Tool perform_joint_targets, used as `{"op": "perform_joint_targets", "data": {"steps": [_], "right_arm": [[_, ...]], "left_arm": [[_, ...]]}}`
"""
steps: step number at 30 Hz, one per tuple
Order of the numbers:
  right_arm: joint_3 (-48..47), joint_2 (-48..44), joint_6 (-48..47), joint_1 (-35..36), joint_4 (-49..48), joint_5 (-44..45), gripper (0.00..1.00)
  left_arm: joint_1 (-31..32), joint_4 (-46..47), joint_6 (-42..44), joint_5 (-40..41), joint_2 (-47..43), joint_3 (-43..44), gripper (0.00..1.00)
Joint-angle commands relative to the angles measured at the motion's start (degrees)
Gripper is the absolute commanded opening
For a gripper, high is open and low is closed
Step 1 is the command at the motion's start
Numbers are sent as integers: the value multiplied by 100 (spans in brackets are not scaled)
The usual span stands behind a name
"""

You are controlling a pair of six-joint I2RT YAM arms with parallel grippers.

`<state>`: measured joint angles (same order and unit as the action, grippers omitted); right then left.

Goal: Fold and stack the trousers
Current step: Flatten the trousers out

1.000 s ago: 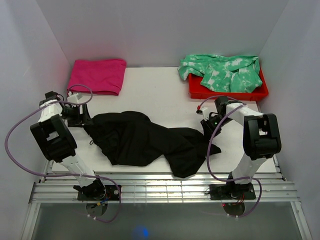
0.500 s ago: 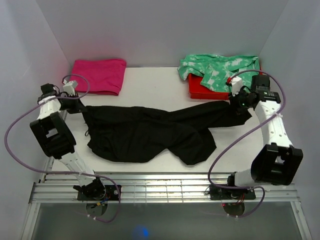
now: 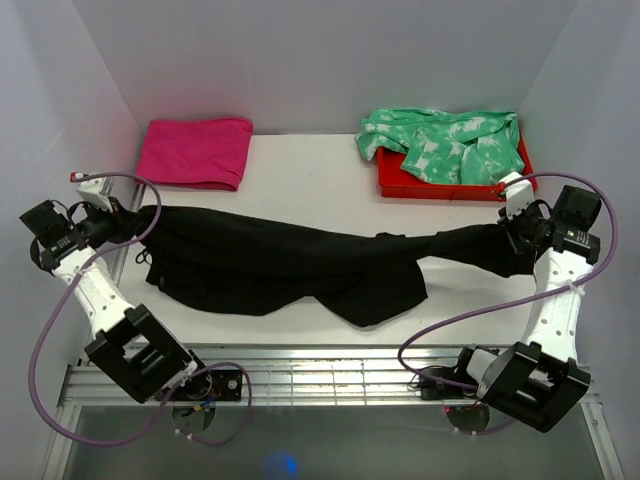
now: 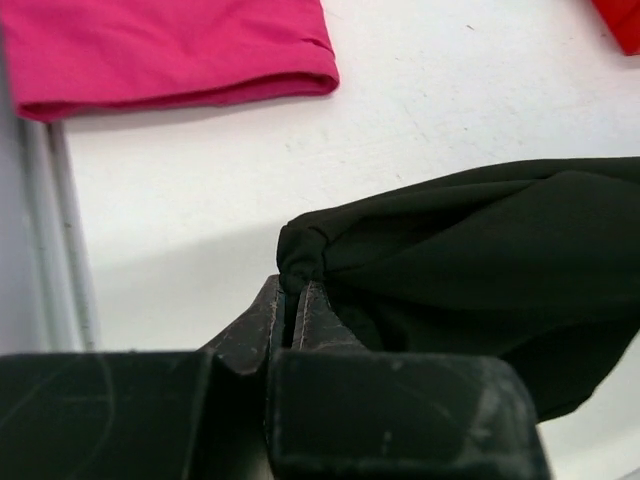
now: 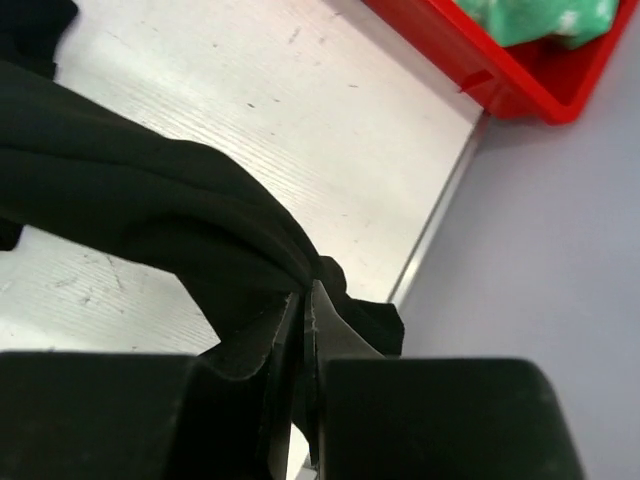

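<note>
The black trousers (image 3: 290, 265) are stretched across the white table from left edge to right edge. My left gripper (image 3: 128, 222) is shut on a bunched corner of the trousers (image 4: 305, 250) at the far left; its fingertips (image 4: 293, 290) pinch the fabric. At the far right my right gripper (image 3: 510, 240) is shut on the other end of the trousers (image 5: 180, 215), fabric squeezed between its fingertips (image 5: 305, 295). One loose leg hangs down toward the front near the middle.
A folded magenta-pink cloth (image 3: 196, 150) lies at the back left, also seen in the left wrist view (image 4: 160, 50). A red tray (image 3: 455, 185) at the back right holds a green-and-white tie-dye garment (image 3: 445, 140). Side walls stand close to both arms.
Both grippers closed on the trousers' ends and pulled apart, left arm leftward and right arm rightward. The crumpled heap is now drawn out into a long band.
</note>
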<state>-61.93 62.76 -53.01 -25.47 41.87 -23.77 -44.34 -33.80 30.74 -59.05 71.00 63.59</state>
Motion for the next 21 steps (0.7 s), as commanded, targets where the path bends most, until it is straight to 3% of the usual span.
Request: {"op": "perform_joint_targets", "data": {"steps": [1, 7, 8, 11, 16, 17, 18, 19, 21], "right_arm": [[76, 209, -61, -10, -485, -321, 8], [182, 902, 483, 603, -1531, -75, 8], [7, 1192, 755, 805, -1994, 81, 8], [-292, 1624, 1134, 1009, -2445, 250, 8], [-530, 2406, 1258, 1615, -3088, 715, 8], [-617, 2642, 1302, 1685, -3027, 907, 12], [-749, 2775, 1337, 1764, -2887, 1014, 22], [-1150, 2907, 1398, 1783, -2616, 1128, 45], [-1566, 3214, 1373, 1765, -1444, 1330, 62]], "left_arm": [[-58, 172, -103, -606, 475, 293, 0], [337, 978, -910, -433, 1363, 751, 0], [442, 1451, -1547, 3, 1599, 821, 0], [645, 1850, -1912, 488, 2091, 1163, 0], [1146, 1816, -2625, 1552, 3664, 2577, 2], [1147, 1720, -2783, 1563, 3858, 2771, 18], [1147, 1623, -2923, 1580, 4121, 2955, 30], [1147, 1492, -2942, 1650, 4193, 3218, 41], [1138, 974, -2533, 1730, 4203, 3387, 58]]}}
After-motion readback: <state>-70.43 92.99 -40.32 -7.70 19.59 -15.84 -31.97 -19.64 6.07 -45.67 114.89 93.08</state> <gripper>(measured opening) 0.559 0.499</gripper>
